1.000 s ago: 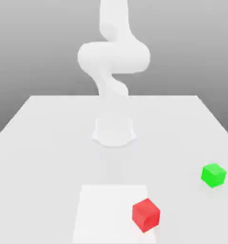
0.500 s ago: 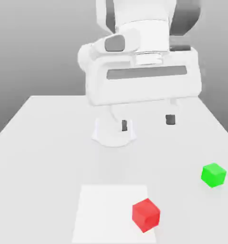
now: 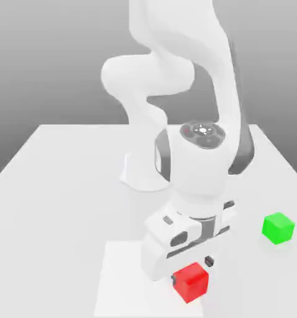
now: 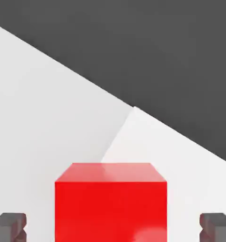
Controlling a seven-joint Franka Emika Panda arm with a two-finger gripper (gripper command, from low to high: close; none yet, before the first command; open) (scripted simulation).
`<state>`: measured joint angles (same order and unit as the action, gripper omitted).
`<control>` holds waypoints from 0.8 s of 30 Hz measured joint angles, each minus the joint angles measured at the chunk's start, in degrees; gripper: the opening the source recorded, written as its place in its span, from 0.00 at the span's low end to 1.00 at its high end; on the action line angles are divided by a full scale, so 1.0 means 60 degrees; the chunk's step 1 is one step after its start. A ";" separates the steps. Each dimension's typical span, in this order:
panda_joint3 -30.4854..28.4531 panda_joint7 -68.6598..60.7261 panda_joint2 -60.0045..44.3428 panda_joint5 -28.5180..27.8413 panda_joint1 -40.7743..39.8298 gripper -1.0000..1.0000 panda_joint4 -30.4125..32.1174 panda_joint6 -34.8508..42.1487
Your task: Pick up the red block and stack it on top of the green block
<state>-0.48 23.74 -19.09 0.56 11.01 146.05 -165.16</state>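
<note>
Grey backdrop and pale surface (image 3: 58, 186) frame a scene that has changed fast: a second ago I was folded up high, and now my jaws (image 4: 113, 227) are down around the red block (image 3: 191, 281), one finger on each side with visible gaps, so open and not yet gripping. That block sits on the lighter patch (image 3: 123, 279) near the front edge. Farther out, toward the exterior view's right, the green block (image 3: 278, 228) waits well apart, so closing and lifting likely come next.

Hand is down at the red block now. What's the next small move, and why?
Probably close the jaws onto the red block. In the hand view it sits centred between the two fingertips, with a gap visible on each side, so it is not yet gripped. It rests on the table, apart from the green block. Lift only after the grip.
</note>
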 joint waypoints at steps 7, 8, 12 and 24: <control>0.0006 0.0027 0.0243 -0.0037 -0.0010 0.00 0.0038 0.0214; 0.0001 0.0034 0.0532 -0.0049 -0.0006 0.00 0.0081 0.0459; 0.0177 -0.0122 0.1765 -0.0065 0.0102 0.00 0.0302 0.1476; 0.2396 -0.3599 0.3036 -0.0157 0.5021 0.00 0.1215 0.1840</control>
<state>13.90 2.14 -0.87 -0.38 41.14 153.35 -154.12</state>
